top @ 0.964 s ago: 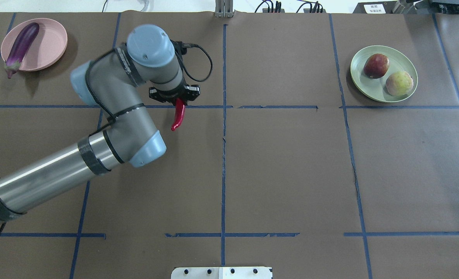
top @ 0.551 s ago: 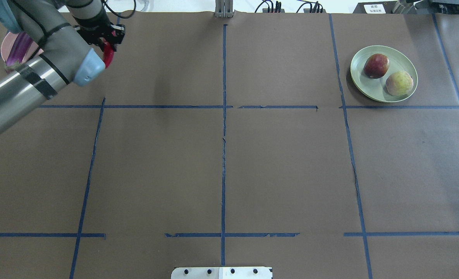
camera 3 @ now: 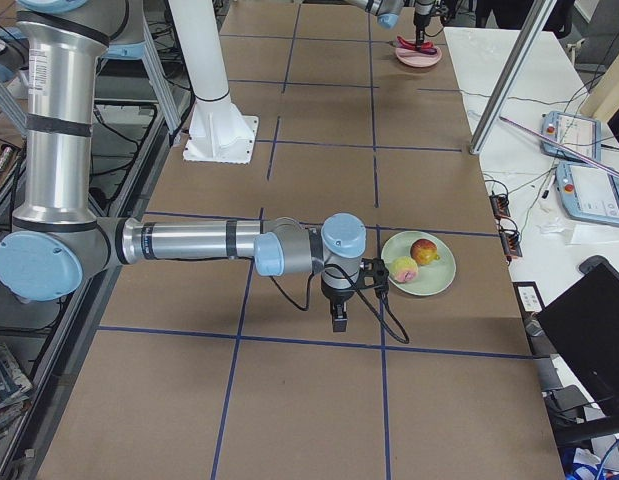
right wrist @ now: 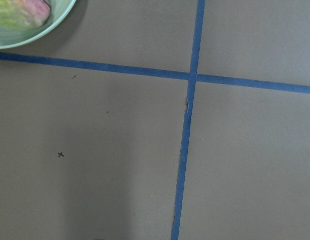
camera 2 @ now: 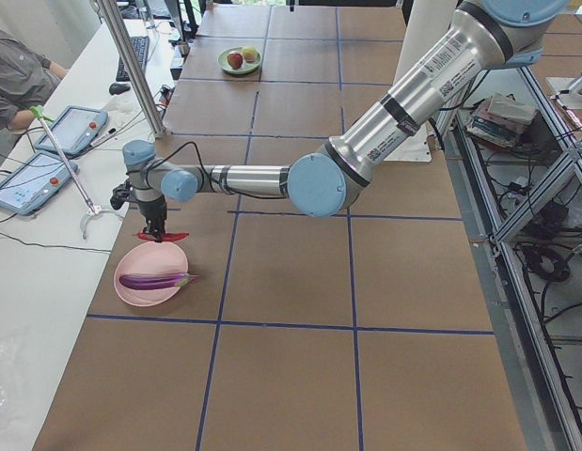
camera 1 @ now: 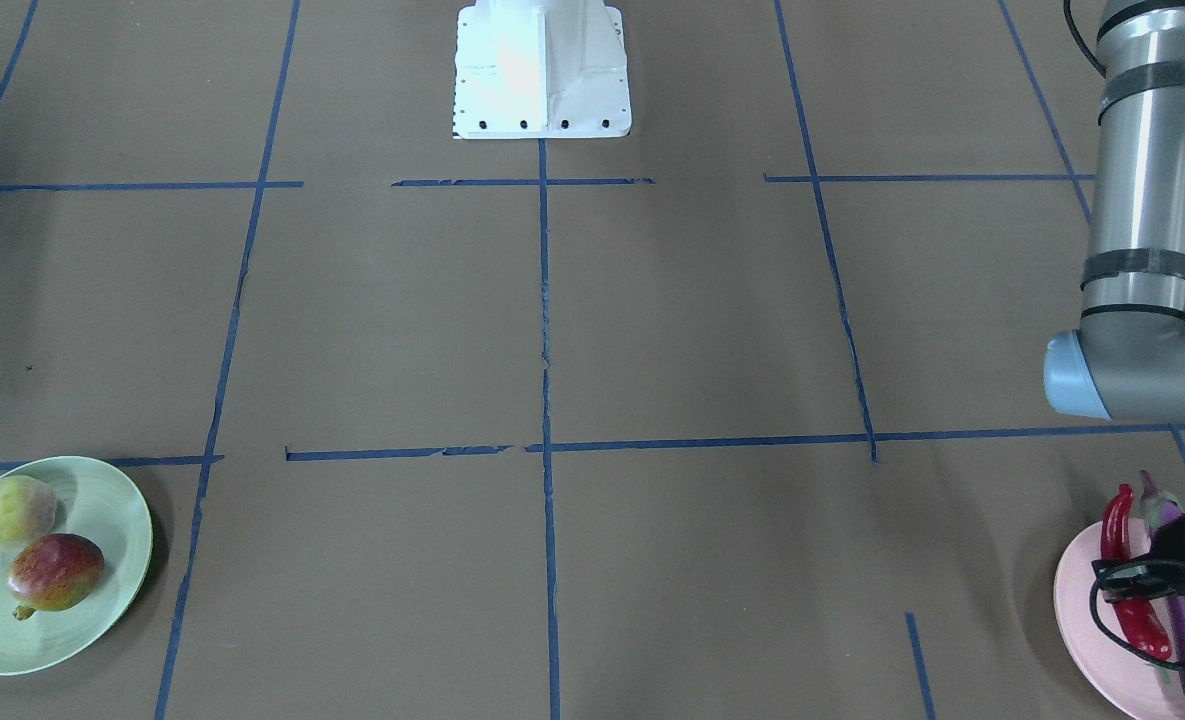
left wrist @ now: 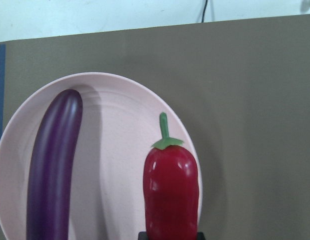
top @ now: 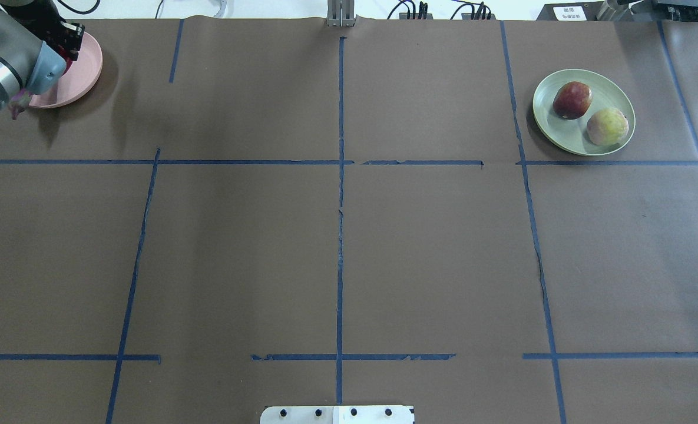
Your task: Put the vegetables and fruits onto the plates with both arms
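Over at the far left corner of the table (top: 337, 253), the left gripper (camera 2: 159, 231) is pinching the red chili pepper (left wrist: 171, 192) tight by its middle. The pepper hangs flat, right above the rim of the pink plate (left wrist: 114, 125). I cannot tell if it touches the plate. The purple eggplant (left wrist: 52, 165) lies on the other side of that plate, apart from the pepper.

Near the far right corner sits the green plate (top: 614, 88) with the red fruit (top: 572, 100) and the pale fruit (top: 607, 126) on it. The right gripper (camera 3: 338, 318) hangs beside that plate. I cannot tell if its fingers are open or closed.

I think the pepper is too close to the rim. It is long and shiny, so if the fingers let go now it may tip or roll off onto the table. A drop from up high could make it bounce.

Brown paper covers the table, and blue tape lines (top: 340, 235) cut it into big squares. The white base block (camera 1: 540, 70) sits at the near edge. A long white bench runs past the far edge, with tablets (camera 2: 79, 127), a metal pole (camera 2: 131, 66) and a person (camera 2: 13, 75) sitting there.
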You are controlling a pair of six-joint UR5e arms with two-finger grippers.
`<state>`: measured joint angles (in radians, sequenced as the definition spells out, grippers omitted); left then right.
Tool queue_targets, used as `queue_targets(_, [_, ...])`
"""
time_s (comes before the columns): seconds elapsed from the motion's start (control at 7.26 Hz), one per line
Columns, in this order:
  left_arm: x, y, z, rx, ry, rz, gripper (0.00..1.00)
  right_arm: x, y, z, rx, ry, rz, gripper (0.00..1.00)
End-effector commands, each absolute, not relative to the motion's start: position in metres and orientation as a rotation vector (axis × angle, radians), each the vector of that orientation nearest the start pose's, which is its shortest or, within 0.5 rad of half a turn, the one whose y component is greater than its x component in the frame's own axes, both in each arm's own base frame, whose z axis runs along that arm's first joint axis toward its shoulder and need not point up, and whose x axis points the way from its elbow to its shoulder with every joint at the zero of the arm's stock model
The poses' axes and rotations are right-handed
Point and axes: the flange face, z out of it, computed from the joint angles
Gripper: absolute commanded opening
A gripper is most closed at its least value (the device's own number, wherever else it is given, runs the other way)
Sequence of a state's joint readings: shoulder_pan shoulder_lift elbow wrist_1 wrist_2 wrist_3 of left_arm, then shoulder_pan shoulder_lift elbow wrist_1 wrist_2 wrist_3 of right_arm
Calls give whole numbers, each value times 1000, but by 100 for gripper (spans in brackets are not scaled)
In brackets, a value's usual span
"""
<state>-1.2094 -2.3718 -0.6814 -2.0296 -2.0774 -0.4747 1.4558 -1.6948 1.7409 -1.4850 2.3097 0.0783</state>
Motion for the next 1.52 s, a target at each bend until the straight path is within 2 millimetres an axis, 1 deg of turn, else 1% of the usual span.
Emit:
queue_targets(0.0, [213, -799, 572, 145, 547, -11, 60, 14, -452, 626, 54, -747, -84, 100])
queue_targets(0.14, [215, -799, 568, 167, 546, 47, 100, 14, -452, 625, 55, -747, -83, 100])
queue_targets(0.28, [214, -799, 569, 182, 533, 105, 100, 15, -453, 623, 60, -748, -85, 100])
queue_targets(0.41, [202, -802, 564, 195, 545, 98, 100, 14, -452, 624, 58, -749, -84, 100])
queue_targets(0.55, [195, -795, 560, 194, 596, 104, 100, 14, -452, 624, 58, -749, -86, 100])
queue_targets(0.69, [172, -785, 567, 185, 644, 183, 100, 14, -453, 623, 60, -749, -86, 100])
queue_targets(0.83, [139, -787, 555, 156, 661, 226, 100, 14, -452, 624, 58, -749, -86, 100])
queue_targets(0.96, [110, -772, 541, 104, 649, 217, 100, 15, -452, 624, 59, -749, -84, 100])
queue_targets(1.1, [89, -738, 527, 85, 639, 247, 100, 15, -452, 623, 60, -749, -85, 100])
queue_targets(1.24, [63, -706, 504, 69, 634, 241, 100, 15, -453, 623, 60, -749, -85, 100])
queue_targets(1.38, [42, -670, 490, 46, 632, 216, 100, 15, -453, 623, 60, -748, -85, 100])
